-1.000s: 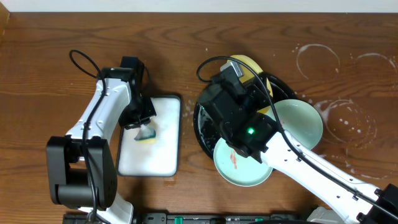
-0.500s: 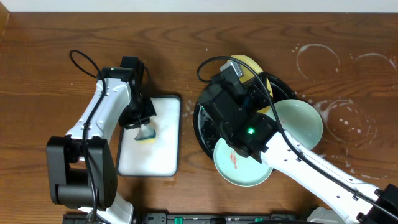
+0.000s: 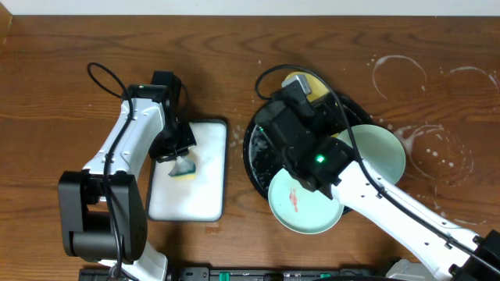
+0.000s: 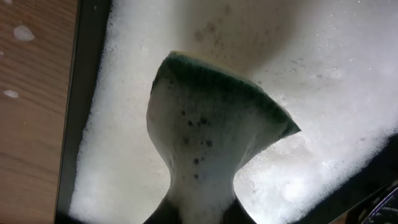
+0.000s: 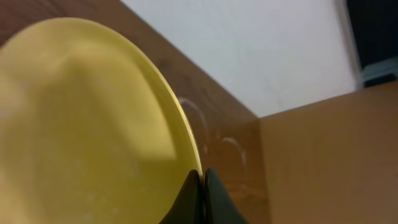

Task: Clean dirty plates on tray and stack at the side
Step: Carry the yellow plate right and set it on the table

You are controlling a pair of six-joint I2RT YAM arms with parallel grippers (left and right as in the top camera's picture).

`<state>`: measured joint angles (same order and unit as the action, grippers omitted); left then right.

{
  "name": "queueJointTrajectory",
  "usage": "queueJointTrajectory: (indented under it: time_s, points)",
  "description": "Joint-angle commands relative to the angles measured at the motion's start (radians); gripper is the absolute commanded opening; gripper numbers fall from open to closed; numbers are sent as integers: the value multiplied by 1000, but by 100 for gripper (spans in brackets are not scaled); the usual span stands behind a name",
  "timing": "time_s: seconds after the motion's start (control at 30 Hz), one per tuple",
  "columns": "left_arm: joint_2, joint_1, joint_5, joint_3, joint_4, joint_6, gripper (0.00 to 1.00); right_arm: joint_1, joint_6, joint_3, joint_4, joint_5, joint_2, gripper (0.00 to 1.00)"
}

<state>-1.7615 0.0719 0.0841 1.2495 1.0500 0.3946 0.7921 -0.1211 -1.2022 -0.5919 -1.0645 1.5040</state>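
Plates count: 3 (1 yellow, 2 mint); trays: 2; sponge: 1.

The right end effector (image 5: 200,186) is closed on the rim of the yellow plate (image 5: 81,124), a smooth, shallow round dish at the upper centre of the overhead frame, above the black tray (image 3: 256,160). That tray is round with a raised rim and flecked with white suds. One mint plate (image 3: 379,152) overlaps its right rim. The other mint plate (image 3: 305,207), marked with a red-orange smear (image 3: 294,200), overlaps its lower rim. The left end effector (image 4: 200,208) pinches the green-backed sponge (image 4: 211,130), foam-coated and squeezed to a waist, over the foam-filled black rectangular tray (image 3: 187,203) at left centre. The brown wood-grain worktop (image 3: 62,78) shows soapy rings (image 3: 398,74) at upper right.
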Motion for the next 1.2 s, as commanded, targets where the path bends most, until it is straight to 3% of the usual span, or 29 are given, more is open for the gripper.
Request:
queueJointTrajectory:
  time_s: [0.0,0.23,0.4,0.53,0.93,1.17]
  points:
    - [2,-5,6,0,6,-10,8,-42,179,-13,-32,73,-34,1]
    - [2,-5,6,0,6,-10,8,-227,441,-13,-101,441,-111,1]
    - [2,-5,6,0,6,-10,8,-479,593,-13,-129,758,-201,1]
    - [2,-5,6,0,5,-10,8,-677,702,-13,-183,876,-225,1]
    - [2,-5,6,0,5,-10,8,-1159,673,28,-221,1026,-140,1]
    - [2,-5,6,0,6,-10,8,-1252,647,28,-179,993,-77,1]
